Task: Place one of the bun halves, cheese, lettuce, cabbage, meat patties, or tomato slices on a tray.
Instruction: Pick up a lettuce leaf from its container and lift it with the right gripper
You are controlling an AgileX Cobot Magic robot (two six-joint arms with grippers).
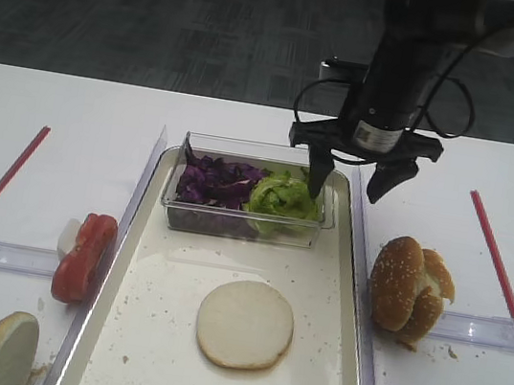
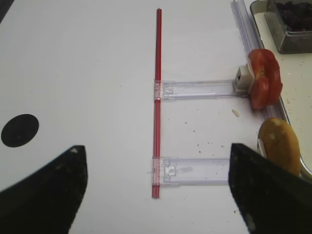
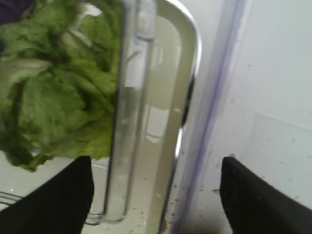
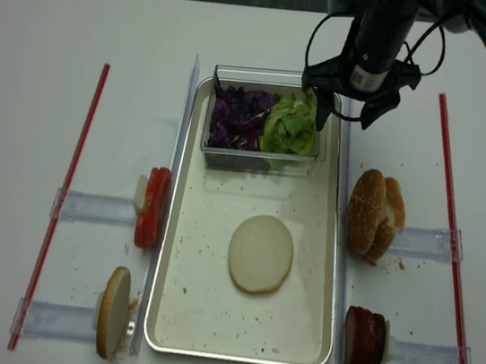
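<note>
The right end effector [image 1: 345,186] hangs spread wide and empty, one finger just beside the lettuce [image 1: 282,199]. The lettuce looks light, limp and tear-prone, so pinching a thick fold near the heap's top seems best.

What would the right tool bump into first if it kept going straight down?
Probably the right wall of the clear tub. The right tool hangs open astride it, one finger over the lettuce, the other outside. Depth is hard to judge.
</note>
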